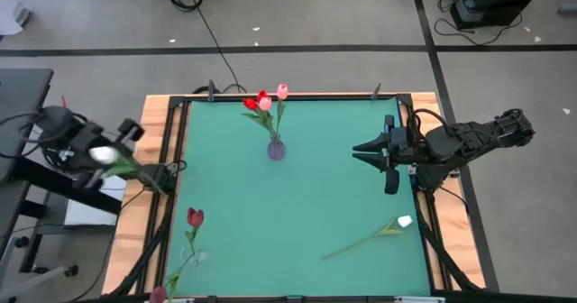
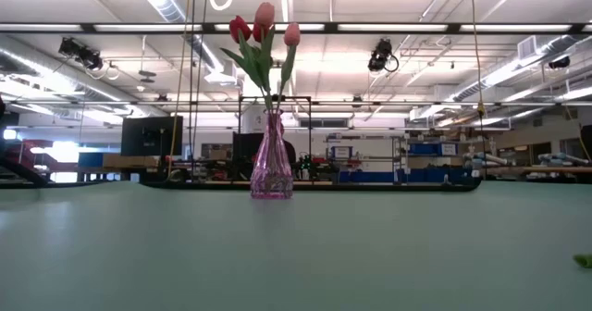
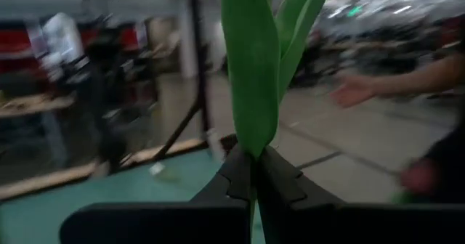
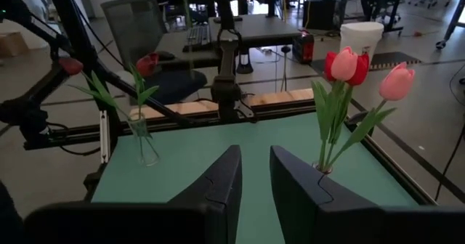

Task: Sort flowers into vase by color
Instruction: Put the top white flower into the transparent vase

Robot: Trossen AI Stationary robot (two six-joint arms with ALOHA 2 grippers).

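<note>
My left gripper (image 1: 115, 155) is beyond the table's left edge, shut on a flower whose green stem (image 1: 149, 179) slants toward the table. A pale blur beside the fingers may be its head. Broad green leaves (image 3: 251, 70) rise past the fingers in the left wrist view. My right gripper (image 1: 371, 150) hovers open over the table's right part, pointing left, touching nothing. A pink glass vase (image 1: 276, 148) near the far edge holds two red and two pink tulips (image 2: 264, 24). A clear vase (image 4: 145, 144) near the left front corner holds a red tulip (image 1: 195, 217). A white tulip (image 1: 403, 221) lies flat near the right front. My left gripper (image 3: 254, 163) pinches the flower's green stem and leaf base (image 3: 254, 146) between its two fingers. The leaves stand out straight beyond the fingertips. The flower is lifted clear of the table. The high view is too blurred there to show the direction of approach.
A dark red flower head (image 1: 159, 294) shows at the front left corner. Black rails and wooden borders frame the green mat (image 1: 297, 204). A person's hand (image 3: 356, 91) and arm show in the room beyond, in the left wrist view. The mat's middle is open between both vases.
</note>
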